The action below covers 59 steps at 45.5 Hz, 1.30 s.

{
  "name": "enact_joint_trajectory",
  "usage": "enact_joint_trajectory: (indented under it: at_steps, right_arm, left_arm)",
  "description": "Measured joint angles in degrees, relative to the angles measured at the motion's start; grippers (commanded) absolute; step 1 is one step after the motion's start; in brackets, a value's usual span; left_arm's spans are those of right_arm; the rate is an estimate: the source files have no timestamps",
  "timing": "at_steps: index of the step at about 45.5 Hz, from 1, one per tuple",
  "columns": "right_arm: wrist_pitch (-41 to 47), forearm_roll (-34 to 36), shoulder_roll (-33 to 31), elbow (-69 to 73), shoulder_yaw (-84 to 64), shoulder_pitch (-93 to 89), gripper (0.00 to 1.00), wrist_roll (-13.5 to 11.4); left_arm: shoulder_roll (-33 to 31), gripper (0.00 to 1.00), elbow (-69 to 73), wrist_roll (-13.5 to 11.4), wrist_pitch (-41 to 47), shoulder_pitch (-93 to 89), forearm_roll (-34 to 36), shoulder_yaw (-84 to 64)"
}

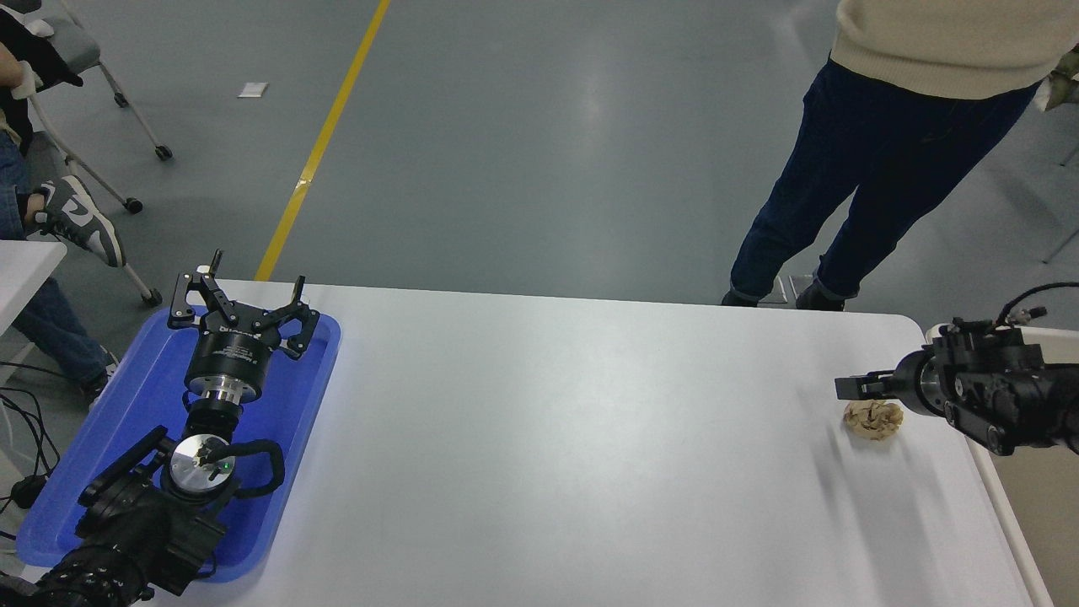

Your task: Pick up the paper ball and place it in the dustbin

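Note:
The paper ball (873,419), a crumpled tan wad, lies on the white table (573,438) near its right edge. My right gripper (853,388) comes in from the right edge, seen side-on, and hovers just above the ball's far side, its tip slightly left of the ball. The dustbin (1042,516) shows partly beside the table's right edge, with its pale rim along the table and its beige inner wall beyond. My left gripper (240,305) is open and parked over the blue tray.
A shallow blue tray (139,396) lies at the table's left end under the left arm. A person in dark trousers (851,177) stands at the far right side. A wheeled chair and a seated person's shoe are at the far left.

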Motion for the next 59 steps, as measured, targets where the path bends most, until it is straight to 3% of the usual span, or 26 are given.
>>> enact_joint_trajectory:
  at_steps: [19,25,29,34,38,44,49,59]
  right_arm:
    - [-1.6,0.1,0.8,-1.6,3.2,-3.5,0.98,-0.6]
    - [-2.1,0.1,1.0,-1.6,3.7,-4.0,0.92,-0.8]
    - [-2.3,0.1,1.1,-1.6,3.9,-4.2,0.81,-0.9]
    - [-2.5,0.1,1.3,-1.5,4.1,-4.4,0.53,-1.1]
    - [-2.6,0.1,1.3,-1.3,4.2,-4.6,0.23,-1.2]
    - [-2.4,-0.3,1.5,-1.1,4.3,-4.8,0.05,-1.3]
    - [-2.2,-0.5,1.6,-1.0,4.3,-4.9,0.00,-1.2]
    - [-1.7,-0.8,1.4,-0.5,4.0,-4.6,0.00,-0.8]
  left_arm:
    - [0.0,1.00,0.0,0.0,0.0,0.0,0.0,0.0]
    - [0.0,1.00,0.0,0.0,0.0,0.0,0.0,0.0]
    - [0.0,1.00,0.0,0.0,0.0,0.0,0.0,0.0]
    - [0.0,1.00,0.0,0.0,0.0,0.0,0.0,0.0]
    - [0.0,1.00,0.0,0.0,0.0,0.0,0.0,0.0]
    - [0.0,1.00,0.0,0.0,0.0,0.0,0.0,0.0]
    - [0.0,1.00,0.0,0.0,0.0,0.0,0.0,0.0]
    - [0.0,1.00,0.0,0.0,0.0,0.0,0.0,0.0]
